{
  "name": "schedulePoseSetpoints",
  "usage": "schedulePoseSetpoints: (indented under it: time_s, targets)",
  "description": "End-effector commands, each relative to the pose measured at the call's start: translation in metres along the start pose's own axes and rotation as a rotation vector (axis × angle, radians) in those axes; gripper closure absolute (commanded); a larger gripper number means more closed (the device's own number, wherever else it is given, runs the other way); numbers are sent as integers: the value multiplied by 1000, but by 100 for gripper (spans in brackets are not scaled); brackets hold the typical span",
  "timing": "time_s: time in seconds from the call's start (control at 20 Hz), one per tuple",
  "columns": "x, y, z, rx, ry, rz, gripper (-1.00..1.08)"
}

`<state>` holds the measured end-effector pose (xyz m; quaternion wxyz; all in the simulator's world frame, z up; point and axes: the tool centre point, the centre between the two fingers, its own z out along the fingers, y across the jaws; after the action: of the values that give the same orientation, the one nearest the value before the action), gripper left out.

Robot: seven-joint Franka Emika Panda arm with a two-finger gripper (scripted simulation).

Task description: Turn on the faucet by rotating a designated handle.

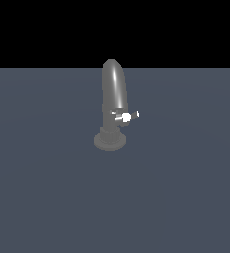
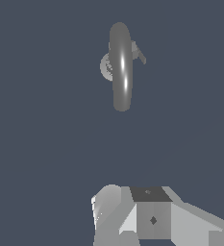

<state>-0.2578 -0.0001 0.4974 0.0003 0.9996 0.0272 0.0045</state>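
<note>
you see the faucet (image 1: 113, 94) standing upright on the flat grey surface (image 1: 47, 197), its round stepped base (image 1: 110, 141) under the glossy column. the handle (image 1: 126, 116) sticks out from the lower body toward the exterior view's right, white tip outermost. in the wrist view your tool (image 2: 154, 216) sits well apart from the faucet (image 2: 120, 67), touching nothing; you cannot tell whether its fingers are spread or pressed together.
</note>
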Motion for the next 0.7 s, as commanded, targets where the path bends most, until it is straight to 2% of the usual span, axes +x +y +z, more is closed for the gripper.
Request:
schedulePoseSetpoints:
  time_s: [0.0, 0.35, 0.65]
  targets:
    - [0, 0, 0, 0, 0, 0, 108]
    - [6, -2, 0, 7, -18, 15, 108]
    - [20, -5, 0, 23, -64, 54, 108]
